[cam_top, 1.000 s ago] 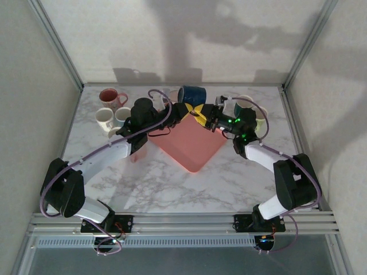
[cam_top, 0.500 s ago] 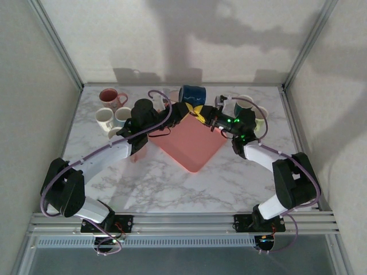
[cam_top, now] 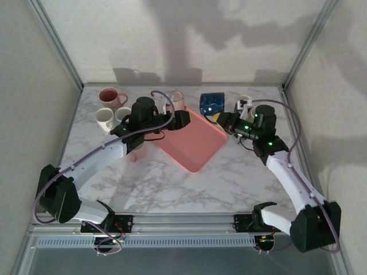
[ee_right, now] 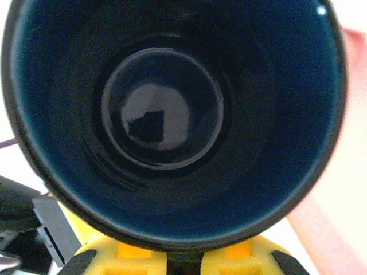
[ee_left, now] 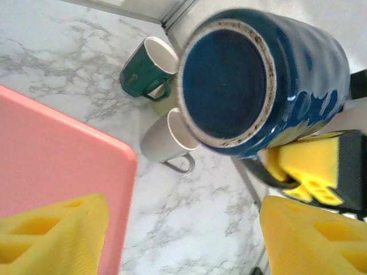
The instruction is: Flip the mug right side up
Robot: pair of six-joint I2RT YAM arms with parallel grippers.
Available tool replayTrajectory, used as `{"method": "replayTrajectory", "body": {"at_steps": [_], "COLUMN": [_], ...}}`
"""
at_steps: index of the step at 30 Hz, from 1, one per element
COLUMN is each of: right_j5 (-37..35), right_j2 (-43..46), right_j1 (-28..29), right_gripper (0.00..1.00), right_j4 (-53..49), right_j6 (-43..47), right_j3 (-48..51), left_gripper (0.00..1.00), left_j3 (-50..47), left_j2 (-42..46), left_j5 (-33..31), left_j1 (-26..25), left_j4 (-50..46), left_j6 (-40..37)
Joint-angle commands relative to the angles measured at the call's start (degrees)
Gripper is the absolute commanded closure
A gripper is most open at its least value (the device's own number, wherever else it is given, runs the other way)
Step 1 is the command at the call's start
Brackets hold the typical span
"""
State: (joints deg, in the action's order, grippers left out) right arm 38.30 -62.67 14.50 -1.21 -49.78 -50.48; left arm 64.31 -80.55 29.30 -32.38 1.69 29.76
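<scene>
blue mug (cam_top: 212, 104) hangs in the right gripper (cam_top: 219, 117), which is clamped on its handle. it lies on its side in the air just past the far corner of the pink tray (cam_top: 192, 143), mouth toward the right wrist and base toward the left gripper (cam_top: 184, 118). that gripper stands wide, with nothing between its fingers (ee_left: 54, 229).

to do this step well, roll your right wrist until the mouth faces straight up. grip firmly through the turn, since the glaze looks slick. then lower the mug flat on its base onto the tray or the bare table (cam_top: 172, 183) before you let go. hold the left gripper back from the base, and mind the mugs just beside it on the right.

count:
- one blue mug, one tray, two grippers.
- far left: one red mug (cam_top: 110, 96) and two pale mugs (cam_top: 104, 117).
- behind the left gripper: one pinkish mug (cam_top: 176, 98).
- right: one green mug (ee_left: 143, 71) and one whitish mug (ee_left: 163, 137), perhaps a third between them, too hidden to tell.
</scene>
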Motion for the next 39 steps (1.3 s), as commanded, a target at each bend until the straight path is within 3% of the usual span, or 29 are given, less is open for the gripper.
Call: {"method": "replayTrajectory", "body": {"at_steps": [1, 8, 12, 16, 25, 39], "right_j5": [-8.7, -34.0, -50.2, -60.4, -58.4, -57.8], "right_j2": [5.2, 9.1, 7.7, 4.3, -4.3, -14.9], "right_j1": [-1.7, -3.3, -3.9, -5.4, -9.7, -10.2], "right_gripper": [1.0, 1.0, 1.0, 1.0, 1.0, 1.0], "right_j4": [-22.8, -47.5, -55.5, -58.6, -50.8, -39.4], "right_j6": [16.4, 25.1, 24.4, 24.4, 26.4, 28.5], "right_j3": [-5.4, -11.0, -13.0, -13.6, -12.1, -9.3], "left_gripper": [0.3, 0.31, 0.32, 0.32, 0.32, 0.3], "left_j3": [0.8, -2.7, -3.3, -3.6, -5.6, -8.7], "left_j2": [3.3, 6.0, 5.8, 5.2, 6.1, 7.4], "left_j5": [-2.5, -3.1, -1.9, -2.3, -4.6, -7.3], "left_j1": [0.4, 0.5, 0.3, 0.2, 0.2, 0.2], "left_j4": [-4.1, -3.2, -3.9, -4.5, -4.5, -3.1], "left_j6": [-11.1, -20.0, -22.9, -24.4, -25.8, -26.4]}}
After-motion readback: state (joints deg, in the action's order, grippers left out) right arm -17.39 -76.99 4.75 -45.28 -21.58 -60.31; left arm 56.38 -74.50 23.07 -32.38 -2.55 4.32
